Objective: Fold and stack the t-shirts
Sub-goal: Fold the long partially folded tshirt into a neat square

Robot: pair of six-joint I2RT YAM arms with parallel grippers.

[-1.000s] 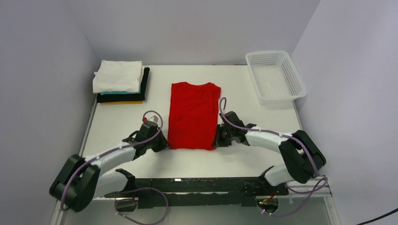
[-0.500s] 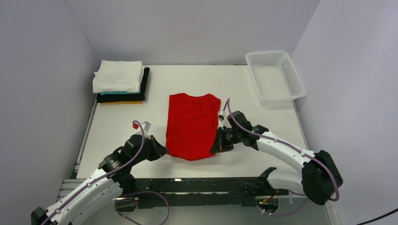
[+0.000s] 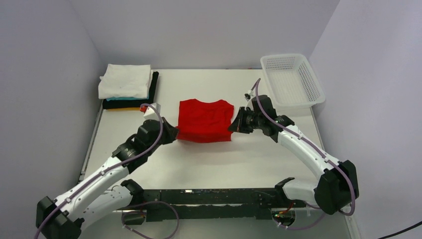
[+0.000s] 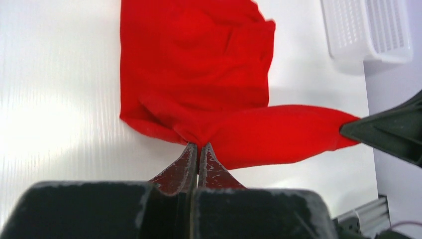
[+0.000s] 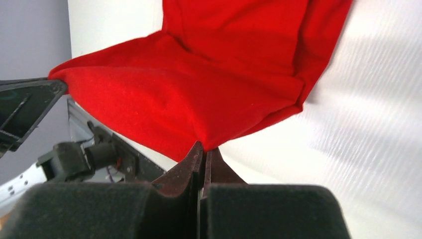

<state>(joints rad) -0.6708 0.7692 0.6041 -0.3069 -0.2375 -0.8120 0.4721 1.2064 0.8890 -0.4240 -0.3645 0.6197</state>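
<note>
Within the last second the plain bright red short-sleeved cloth t-shirt (image 3: 205,121) has halved in length at mid-bench; its near hem has been carried toward the collar, so the crosswise fold is well under way; the left claw (image 4: 198,147) and right claw (image 5: 204,147) are each pinched tight on a hem corner, lifted well above the cloth beneath; stacking comes after.

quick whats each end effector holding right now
Left end effector: closed, pinching a corner of the red t-shirt.
Right end effector: closed, pinching the red t-shirt's other lifted corner.
</note>
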